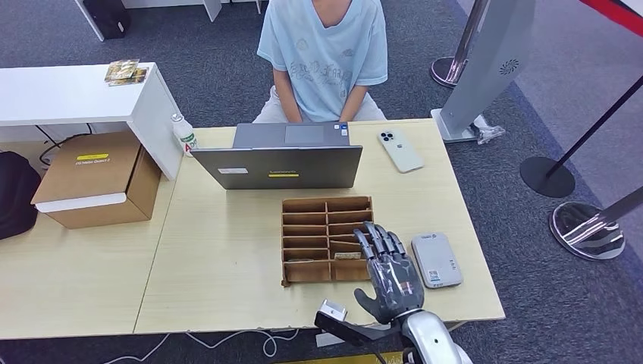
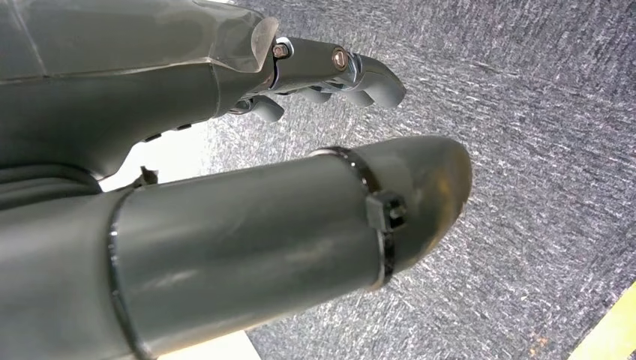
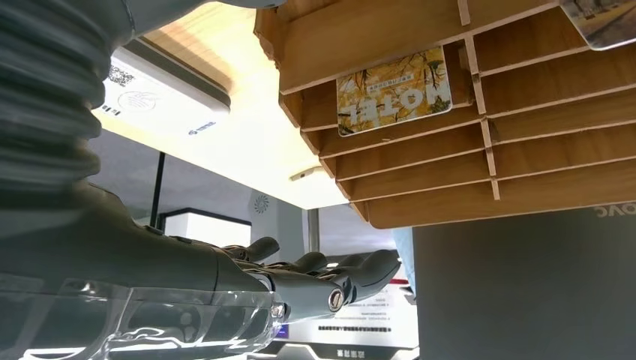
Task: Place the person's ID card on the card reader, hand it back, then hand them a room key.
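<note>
My right hand (image 1: 388,269) hovers over the right side of a wooden slotted card rack (image 1: 307,227), its fingers stretched out and apart and holding nothing. A printed key card (image 1: 347,255) lies in a rack slot just left of the fingers. In the right wrist view the same card (image 3: 394,90) sits in the rack (image 3: 525,157), apart from my right hand (image 3: 300,281). The grey card reader (image 1: 436,259) lies flat on the table just right of the hand. My left hand (image 2: 330,71) hangs over grey carpet and holds nothing.
A person (image 1: 322,57) sits behind the table, facing an open laptop (image 1: 277,167). A white phone (image 1: 399,150) lies right of the laptop and a bottle (image 1: 183,134) stands at its left. A cardboard box (image 1: 98,178) and stanchion bases (image 1: 588,227) flank the table.
</note>
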`<control>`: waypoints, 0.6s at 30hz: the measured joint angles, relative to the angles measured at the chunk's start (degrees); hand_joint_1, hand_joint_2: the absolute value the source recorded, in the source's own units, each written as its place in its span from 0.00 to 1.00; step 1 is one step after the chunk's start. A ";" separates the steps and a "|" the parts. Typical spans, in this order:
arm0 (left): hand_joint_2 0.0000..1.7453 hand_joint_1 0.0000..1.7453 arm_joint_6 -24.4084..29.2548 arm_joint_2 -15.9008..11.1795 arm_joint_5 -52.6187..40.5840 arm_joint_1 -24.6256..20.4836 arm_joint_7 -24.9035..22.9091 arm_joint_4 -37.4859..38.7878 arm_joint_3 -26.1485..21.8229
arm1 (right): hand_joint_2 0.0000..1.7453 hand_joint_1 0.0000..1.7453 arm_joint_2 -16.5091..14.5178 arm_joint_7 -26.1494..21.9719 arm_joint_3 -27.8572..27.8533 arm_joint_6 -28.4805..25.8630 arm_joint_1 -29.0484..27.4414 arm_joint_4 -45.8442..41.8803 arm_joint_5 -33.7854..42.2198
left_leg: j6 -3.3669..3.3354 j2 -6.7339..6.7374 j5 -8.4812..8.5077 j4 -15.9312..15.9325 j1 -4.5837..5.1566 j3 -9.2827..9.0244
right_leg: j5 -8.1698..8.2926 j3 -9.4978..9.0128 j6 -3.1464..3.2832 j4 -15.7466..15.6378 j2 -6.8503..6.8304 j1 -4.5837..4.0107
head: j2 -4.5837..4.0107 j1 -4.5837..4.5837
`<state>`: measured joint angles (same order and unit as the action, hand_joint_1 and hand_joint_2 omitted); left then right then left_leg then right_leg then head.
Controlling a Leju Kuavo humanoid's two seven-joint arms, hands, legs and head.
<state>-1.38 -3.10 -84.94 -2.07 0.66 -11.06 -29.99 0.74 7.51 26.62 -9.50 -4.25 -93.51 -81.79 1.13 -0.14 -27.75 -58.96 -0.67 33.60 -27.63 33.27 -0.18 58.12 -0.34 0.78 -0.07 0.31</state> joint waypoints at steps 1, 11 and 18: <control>0.00 0.00 0.00 0.00 0.00 0.00 0.01 0.00 0.00 | 1.00 0.00 0.00 0.04 0.00 0.12 0.09 0.16 0.01 | 0.00 0.00 0.00 0.00 0.00 0.00 | 0.00 0.00 0.00 0.00 0.00 0.00 | 0.00 0.00; 0.00 0.00 0.00 0.00 0.00 0.00 0.02 0.00 0.00 | 1.00 0.00 0.00 0.15 0.00 0.34 1.06 1.54 0.05 | 0.00 0.00 0.00 0.00 0.00 0.00 | 0.00 0.00 0.00 0.00 0.00 0.00 | 0.00 0.00; 0.00 0.00 0.00 0.01 0.00 0.00 0.02 0.00 0.00 | 1.00 0.00 0.00 0.19 0.00 0.37 2.33 2.87 0.05 | 0.00 0.00 0.00 0.00 0.00 0.00 | 0.00 0.00 0.00 0.00 0.00 0.00 | 0.00 0.00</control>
<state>-1.38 -3.09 -84.94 -2.07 0.68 -11.06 -29.99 0.74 7.69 26.62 -9.13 -1.92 -90.64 -81.75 1.13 -0.14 -27.74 -58.96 -0.67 33.60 -27.63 33.27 -0.18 58.12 -0.34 0.78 -0.07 0.31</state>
